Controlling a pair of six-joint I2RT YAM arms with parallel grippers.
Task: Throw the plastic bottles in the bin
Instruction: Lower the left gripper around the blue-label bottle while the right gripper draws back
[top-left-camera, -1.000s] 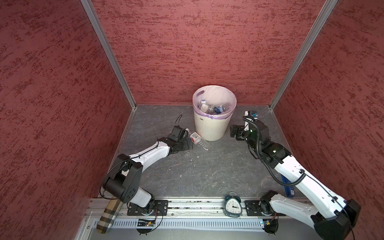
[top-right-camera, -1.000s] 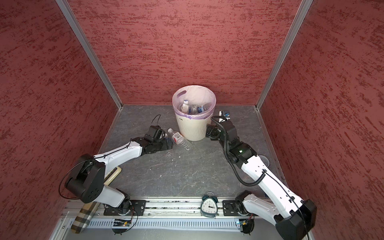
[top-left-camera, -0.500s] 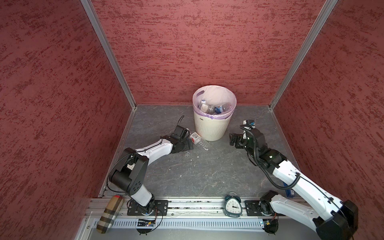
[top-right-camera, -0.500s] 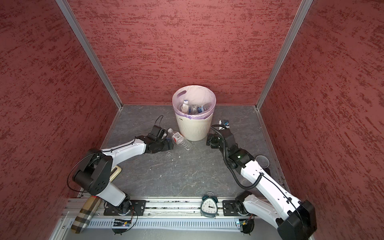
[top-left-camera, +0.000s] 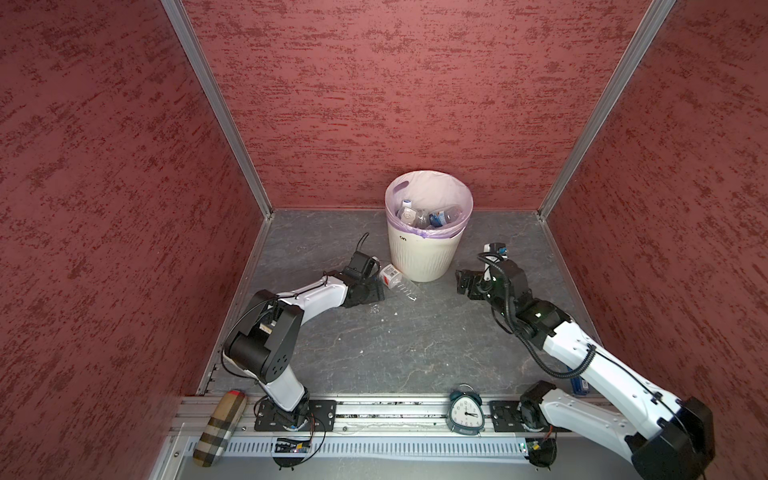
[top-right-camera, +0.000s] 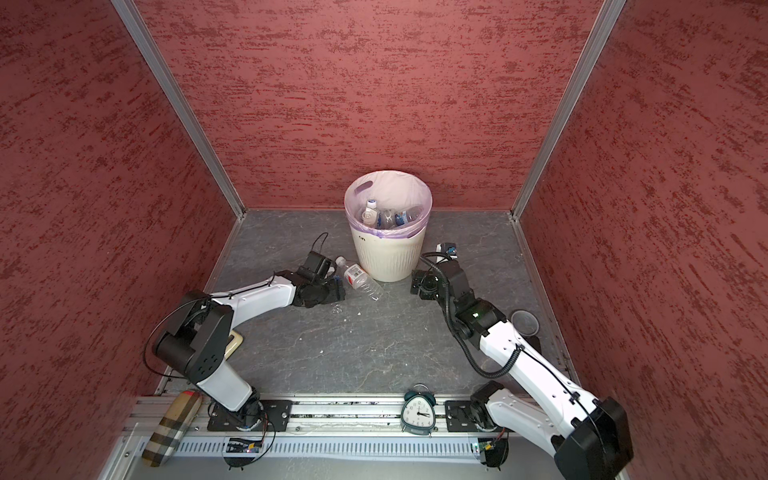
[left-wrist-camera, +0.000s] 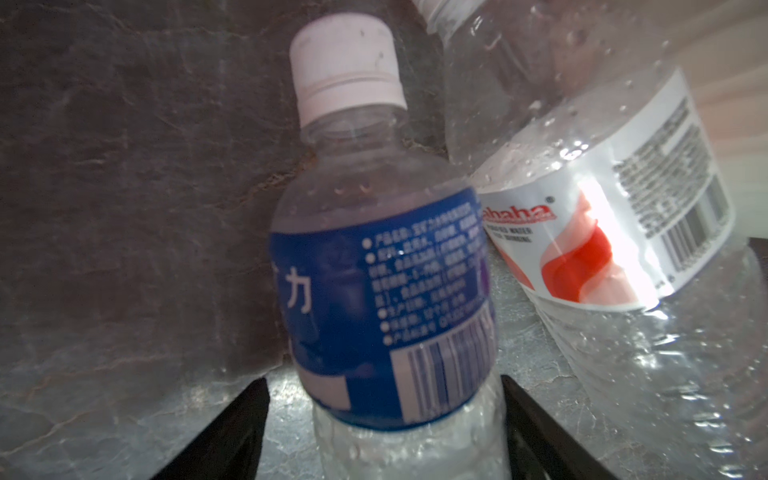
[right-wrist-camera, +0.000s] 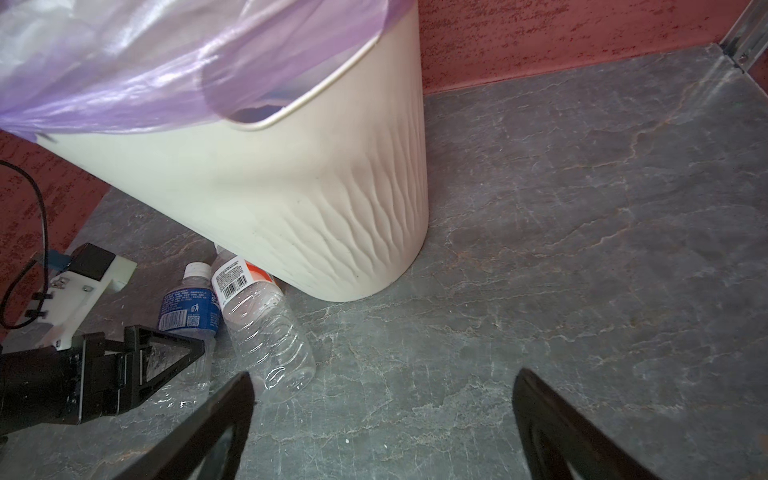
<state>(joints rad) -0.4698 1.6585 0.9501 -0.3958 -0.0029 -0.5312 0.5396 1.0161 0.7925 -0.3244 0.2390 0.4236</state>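
Slate floor (top-left-camera: 415, 332): two bottles (right-wrist-camera: 266, 332) beside one bin (top-left-camera: 419, 257); left claw (left-wrist-camera: 384, 380), right claw (right-wrist-camera: 382, 374) both spread.

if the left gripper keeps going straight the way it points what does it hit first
The blue-label bottle: it lies between the open jaws of the left gripper. The red-white-label bottle lies beside that line.
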